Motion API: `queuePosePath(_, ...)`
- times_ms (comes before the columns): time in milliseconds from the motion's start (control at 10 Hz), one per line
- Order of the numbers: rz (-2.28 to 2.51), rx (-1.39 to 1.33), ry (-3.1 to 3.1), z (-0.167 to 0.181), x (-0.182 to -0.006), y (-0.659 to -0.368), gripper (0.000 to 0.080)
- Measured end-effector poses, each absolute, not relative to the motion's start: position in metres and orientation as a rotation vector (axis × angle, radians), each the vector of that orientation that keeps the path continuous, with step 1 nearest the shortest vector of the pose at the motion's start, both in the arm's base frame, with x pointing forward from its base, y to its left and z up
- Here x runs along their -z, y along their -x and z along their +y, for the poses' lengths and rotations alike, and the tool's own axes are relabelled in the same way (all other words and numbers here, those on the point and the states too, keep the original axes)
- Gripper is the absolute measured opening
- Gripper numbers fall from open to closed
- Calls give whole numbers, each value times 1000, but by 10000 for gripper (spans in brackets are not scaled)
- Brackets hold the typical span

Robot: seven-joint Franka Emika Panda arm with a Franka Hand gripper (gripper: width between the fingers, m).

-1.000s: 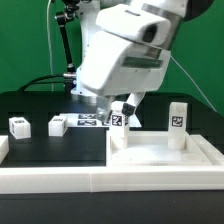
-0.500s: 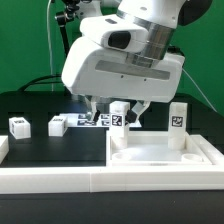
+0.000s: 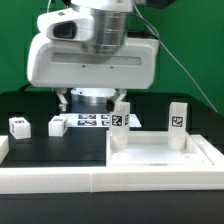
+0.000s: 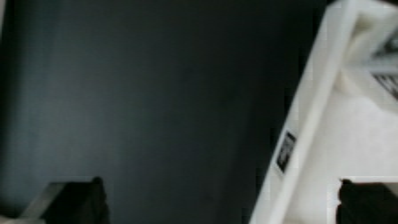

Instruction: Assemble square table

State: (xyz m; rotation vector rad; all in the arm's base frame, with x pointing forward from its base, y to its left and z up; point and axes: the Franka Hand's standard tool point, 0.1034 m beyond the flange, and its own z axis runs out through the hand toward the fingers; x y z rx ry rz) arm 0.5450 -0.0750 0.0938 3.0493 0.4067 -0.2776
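Observation:
The square table's white slab (image 3: 165, 152) lies at the exterior view's right, with two tagged leg blocks standing upright on its far corners (image 3: 120, 115) (image 3: 178, 117). Two more small leg blocks (image 3: 19, 125) (image 3: 57, 125) rest on the black table at the left. The arm's bulky white hand (image 3: 90, 60) hangs over the table's middle and its two fingers show below it. In the wrist view my gripper (image 4: 217, 205) is open, with dark fingertips (image 4: 71, 200) far apart. Under them lie the dark table and the slab's white edge (image 4: 329, 100) with a tag (image 4: 285, 150). Nothing is held.
The marker board (image 3: 95, 121) lies flat on the black table behind the arm, between the left leg blocks and the slab. A long white rail (image 3: 70, 180) runs along the front edge. Black cables and a stand (image 3: 62, 50) rise at the back.
The arm has swung toward the exterior view's left, from over the slab's far-left leg to over the table's middle. The jaws stay open, and no part has moved.

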Motion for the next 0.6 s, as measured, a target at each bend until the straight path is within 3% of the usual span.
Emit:
queuePosePath(300, 368, 304, -3066, -120, -94, -520, 649)
queuePosePath(600, 376, 304, -3065, -117, -94, -522, 649)
